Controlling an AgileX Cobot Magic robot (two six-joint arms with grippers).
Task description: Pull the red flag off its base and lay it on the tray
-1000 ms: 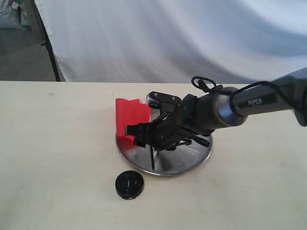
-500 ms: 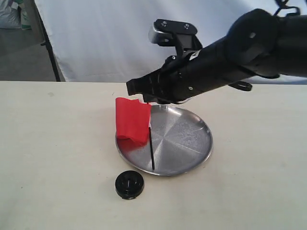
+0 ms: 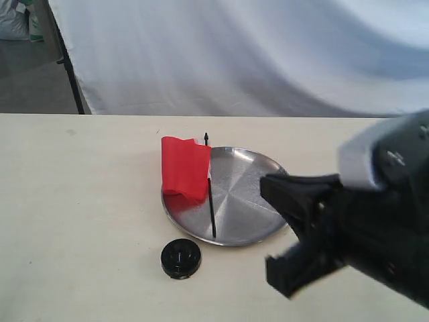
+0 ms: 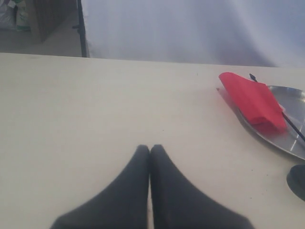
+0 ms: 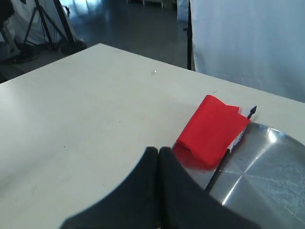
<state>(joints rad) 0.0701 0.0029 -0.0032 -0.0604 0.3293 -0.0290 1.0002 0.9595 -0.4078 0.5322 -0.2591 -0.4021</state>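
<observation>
The red flag (image 3: 186, 170) lies across the left side of the steel tray (image 3: 258, 194), its cloth folded over the rim and its black stick (image 3: 211, 204) on the metal. The black base (image 3: 180, 258) sits alone on the table in front of the tray. My right arm (image 3: 365, 231) is a blurred dark mass at the lower right, away from the flag. In the right wrist view the right gripper (image 5: 158, 150) is shut and holds nothing, with the flag (image 5: 209, 131) beyond it. The left gripper (image 4: 150, 147) is shut over bare table, far from the flag (image 4: 252, 100).
A white cloth backdrop (image 3: 234, 54) hangs behind the cream table (image 3: 80, 221). A black stand leg (image 3: 67, 60) stands at the back left, off the table.
The right gripper let go of the flag on the tray, rose above it, then swung back to the lower right. The flag and the base have stayed put.
</observation>
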